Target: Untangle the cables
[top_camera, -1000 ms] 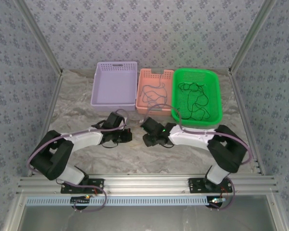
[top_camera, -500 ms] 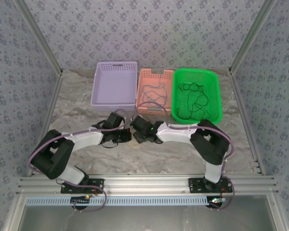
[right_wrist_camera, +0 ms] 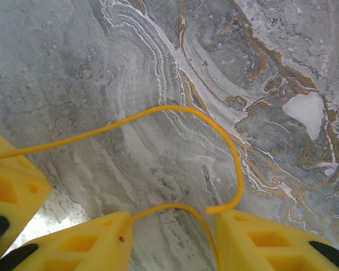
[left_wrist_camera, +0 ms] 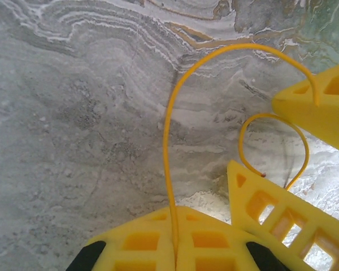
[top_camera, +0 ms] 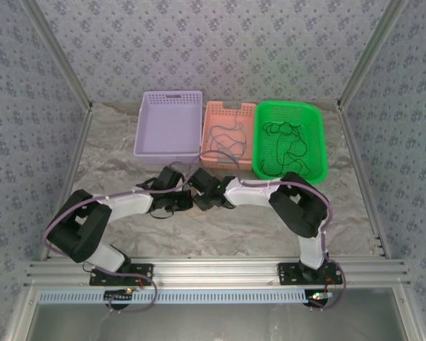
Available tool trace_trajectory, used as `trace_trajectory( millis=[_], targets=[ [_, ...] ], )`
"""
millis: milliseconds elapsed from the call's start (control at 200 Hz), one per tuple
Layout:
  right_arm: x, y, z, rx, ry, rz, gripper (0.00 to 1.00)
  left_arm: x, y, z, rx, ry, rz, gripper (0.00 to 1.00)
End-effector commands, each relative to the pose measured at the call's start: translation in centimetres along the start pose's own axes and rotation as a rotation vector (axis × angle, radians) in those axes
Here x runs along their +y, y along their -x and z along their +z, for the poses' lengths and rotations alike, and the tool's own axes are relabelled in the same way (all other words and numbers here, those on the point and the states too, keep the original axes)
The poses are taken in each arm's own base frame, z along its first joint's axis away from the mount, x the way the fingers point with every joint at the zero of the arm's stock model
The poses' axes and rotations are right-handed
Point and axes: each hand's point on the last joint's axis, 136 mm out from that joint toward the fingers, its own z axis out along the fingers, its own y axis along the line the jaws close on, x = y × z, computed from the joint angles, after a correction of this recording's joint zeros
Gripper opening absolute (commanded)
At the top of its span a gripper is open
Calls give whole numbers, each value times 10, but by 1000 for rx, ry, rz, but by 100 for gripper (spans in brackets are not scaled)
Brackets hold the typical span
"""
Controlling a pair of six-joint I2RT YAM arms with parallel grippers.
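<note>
— Where's the cable they're working on?

— The yellow cable point(left_wrist_camera: 167, 130) is strung between the two grippers. That's about the middle of the table point(top_camera: 113, 160), just on the near side of the pink basket point(top_camera: 211, 108).

— Which one has hold of it?

— The left gripper point(left_wrist_camera: 175, 217). Its yellow fingers point(left_wrist_camera: 130, 244) are pressed together, with the cable pinched in the seam between them. From there it rises in a tall arch and comes down at the right gripper point(right_wrist_camera: 172, 224).

— Is that one clamped too?

— No, its fingers point(right_wrist_camera: 260, 248) are spread. The arch comes down at the tip of one finger. The cable's free end curls in a small loop in the gap between the two. I can't tell whether it touches the marbled surface underneath.

— How close are the grippers?

— Nearly tip to tip. Each wrist camera catches a finger of the other gripper.

— Any other cables about?

— Three baskets stand side by side along the far edge. The purple basket point(top_camera: 169, 128) is leftmost, the pink one is in the middle and the green basket point(top_camera: 319, 142) is on the right. A thin blue-grey cable point(top_camera: 227, 138) squiggles in the pink one. The black cables point(top_camera: 287, 145) lie in loose loops in the green one.
</note>
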Motion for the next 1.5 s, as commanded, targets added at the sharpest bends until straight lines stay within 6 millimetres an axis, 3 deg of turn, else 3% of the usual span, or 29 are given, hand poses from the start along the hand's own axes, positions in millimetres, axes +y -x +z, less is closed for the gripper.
trace_trajectory(
  millis=[0, 25, 110, 230, 330, 430, 475, 505, 725, 899, 1104, 1139, 1209, 1249, 1344, 1494],
  targets=[
    [-2, -2, 13, 15, -16, -21, 45, -7, 5, 1, -1, -19, 5, 0],
    [-2, 11, 11, -11, -16, -18, 45, -7, 4, 1, 0, -18, 5, 0],
    [-5, 12, 15, -9, -31, -15, 43, -7, 4, 1, 0, -18, 5, 0],
    [-8, 10, 22, 13, -39, 5, 18, -4, 5, -3, -13, -3, -5, 0],
    [-15, 3, 23, 30, -69, 25, 14, 0, 7, -10, -37, 10, -26, 0],
    [-23, -5, 21, 38, -88, 64, 0, 5, 10, -20, -75, 22, -56, 0],
    [-27, -2, 17, 26, -104, 86, 0, 7, 13, -24, -93, 25, -71, 0],
    [-32, -17, 18, 52, -117, 101, 0, 8, 14, -27, -107, 25, -85, 0],
    [-60, -29, -7, 32, -149, 325, 0, 17, 17, -39, -164, 18, -188, 0],
    [-75, -50, -21, 70, -189, 564, 0, 30, 8, -31, -166, 39, -272, 0],
    [-69, -71, -33, 67, -248, 826, 0, 44, -4, -15, -176, 40, -431, 0],
    [-65, -71, -35, 58, -255, 837, 0, 45, -6, -13, -175, 38, -454, 7],
    [-58, -66, -40, 36, -264, 834, 0, 43, -6, -14, -177, 33, -471, 37],
    [-55, -62, -42, 26, -273, 819, 0, 41, -5, -17, -181, 35, -466, 45],
    [-53, -56, -48, 26, -298, 769, 0, 42, 0, -36, -197, 87, -436, 52],
    [-52, -50, -52, 28, -294, 709, 0, 54, 12, -81, -259, 249, -340, 61]
  ],
)
